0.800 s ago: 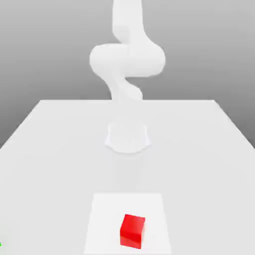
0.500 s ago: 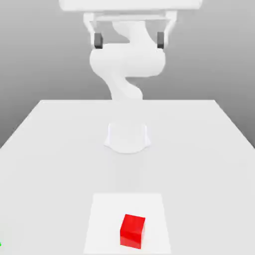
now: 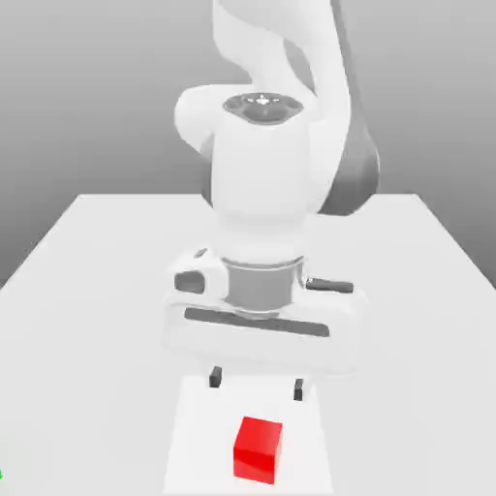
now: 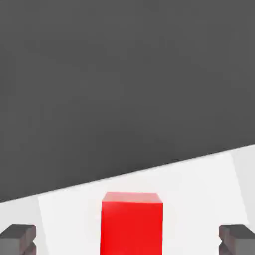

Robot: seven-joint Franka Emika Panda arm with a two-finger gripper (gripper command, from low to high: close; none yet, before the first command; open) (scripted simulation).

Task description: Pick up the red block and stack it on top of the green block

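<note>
The red block (image 3: pixel 257 449), a small cube of one plain, saturated colour, sat before you on a bright white rectangular patch (image 3: pixel 199 455) of the tabletop, turned slightly askew, with its edges crisp and one side washed to a paler pink in the hand view. You had the white and dark-grey two-finger gripper (image 3: pixel 257 384) above the patch near the block, its black-tipped fingers spread wide apart with nothing between them, and the hand view put the block between their two sides. A sliver of the green block (image 3: pixel 1 475) peeked in at the exterior view's left edge, well apart from the red one. Around the patch you saw a smooth, pale grey table (image 3: pixel 87 339), and behind it a plain grey backdrop (image 3: pixel 58 116) that darkened toward the table's far edge.
</note>
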